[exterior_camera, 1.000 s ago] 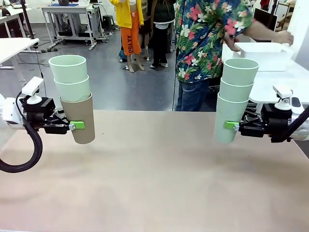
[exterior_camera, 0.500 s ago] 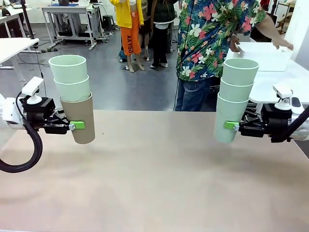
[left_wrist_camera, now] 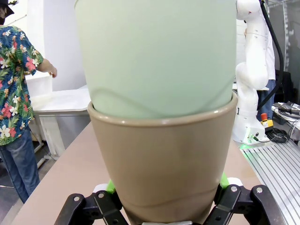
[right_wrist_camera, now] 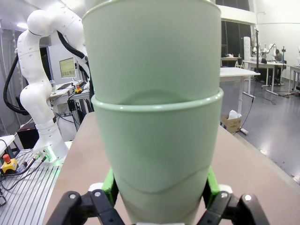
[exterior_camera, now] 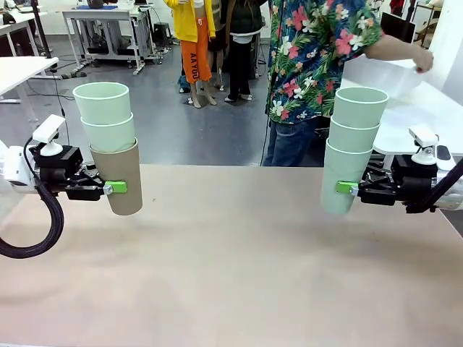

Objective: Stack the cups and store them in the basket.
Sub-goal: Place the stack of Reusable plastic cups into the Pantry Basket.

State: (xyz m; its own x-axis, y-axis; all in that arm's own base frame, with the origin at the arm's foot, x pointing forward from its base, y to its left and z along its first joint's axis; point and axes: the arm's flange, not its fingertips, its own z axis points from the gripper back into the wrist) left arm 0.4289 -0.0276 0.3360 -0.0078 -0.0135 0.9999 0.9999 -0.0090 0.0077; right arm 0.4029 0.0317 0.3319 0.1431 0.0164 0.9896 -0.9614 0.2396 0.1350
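Beige tabletop fills the front view, and we place everything against this table (exterior_camera: pixel 231 275). Over its left end the left gripper (exterior_camera: pixel 121 189) is clamped on the tan-brown cup (exterior_camera: pixel 123 177), with green pads pressed to either side low on its wall. Two mint cups (exterior_camera: pixel 107 119) nest upright inside it. Over the table's right end the right gripper (exterior_camera: pixel 341 189) squeezes the bottom mint cup (exterior_camera: pixel 340 177) of an upright three-cup stack (exterior_camera: pixel 353 123) in the same way. Beyond the table's far right corner a person (exterior_camera: pixel 311 58) in a floral shirt holds the white basket (exterior_camera: pixel 380 72) tilted, one hand (exterior_camera: pixel 423 59) at its far end. Off the table's left end, a monitor (right_wrist_camera: pixel 67 67) shows text too small for us to read.
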